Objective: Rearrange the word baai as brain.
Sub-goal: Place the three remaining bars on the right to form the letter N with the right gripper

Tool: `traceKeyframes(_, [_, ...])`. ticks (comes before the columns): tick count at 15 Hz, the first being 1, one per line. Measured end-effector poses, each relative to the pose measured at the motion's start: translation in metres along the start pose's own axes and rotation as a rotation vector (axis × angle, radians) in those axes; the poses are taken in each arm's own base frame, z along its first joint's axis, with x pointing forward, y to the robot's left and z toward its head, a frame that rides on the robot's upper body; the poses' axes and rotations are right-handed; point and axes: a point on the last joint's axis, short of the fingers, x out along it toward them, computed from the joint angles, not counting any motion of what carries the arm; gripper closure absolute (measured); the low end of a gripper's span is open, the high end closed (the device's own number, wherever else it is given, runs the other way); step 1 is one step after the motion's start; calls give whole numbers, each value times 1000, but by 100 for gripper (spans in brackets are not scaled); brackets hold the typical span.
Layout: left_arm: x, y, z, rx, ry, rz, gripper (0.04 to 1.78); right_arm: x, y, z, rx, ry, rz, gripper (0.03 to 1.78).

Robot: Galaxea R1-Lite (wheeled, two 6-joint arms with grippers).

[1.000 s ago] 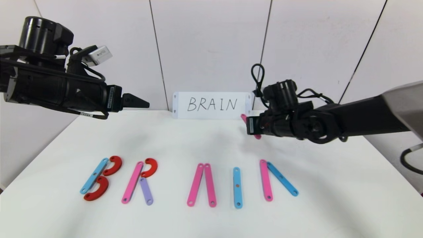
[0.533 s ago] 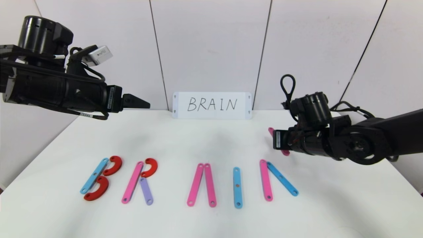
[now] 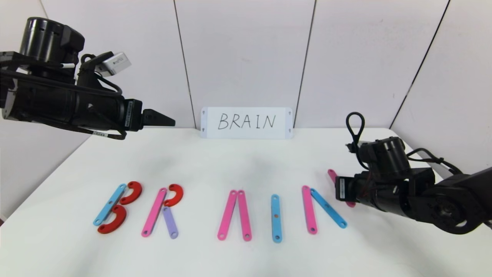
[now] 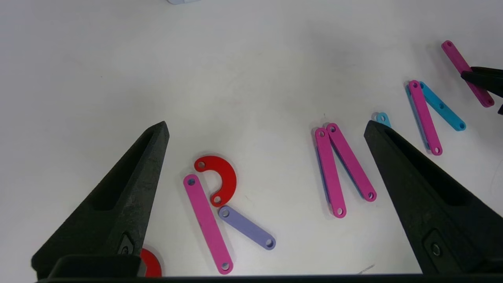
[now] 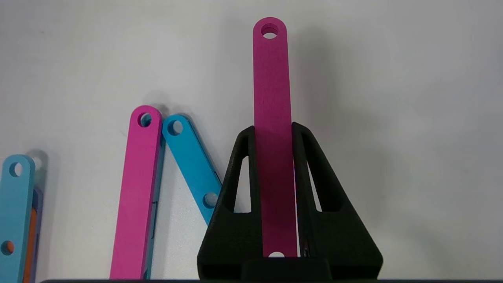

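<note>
Right gripper (image 5: 274,135) is pinching a pink strip (image 5: 272,98) just right of the unfinished N (image 3: 322,208); head view is hiding that grip. Left gripper (image 4: 267,129), fingers spread, is hovering high above the R (image 4: 220,204).

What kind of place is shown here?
Probably a robot test bench: a bare white table against plain wall panels, a handwritten BRAIN card, and plastic letter strips laid in a row.

The right gripper (image 5: 274,129) clamps a pink strip (image 5: 272,98) above the white surface (image 5: 393,118), beside a grounded pink strip (image 5: 137,188) and blue strip (image 5: 192,157)
</note>
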Motion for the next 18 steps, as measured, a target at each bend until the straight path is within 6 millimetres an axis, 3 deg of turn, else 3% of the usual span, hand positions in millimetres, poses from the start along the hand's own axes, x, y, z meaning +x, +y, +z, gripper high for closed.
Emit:
traceKeyframes(4, [0,0,0,1,1,-1,8,0,-3,-14,15,35,0,154])
traceKeyframes(15, [0,-1,0,2,1,-3,8,6,-4,-20,43,59,-19,154])
traceKeyframes(18, [0,-1,0,1,1,-3,8,8,-4,-22,55,67,-24,143])
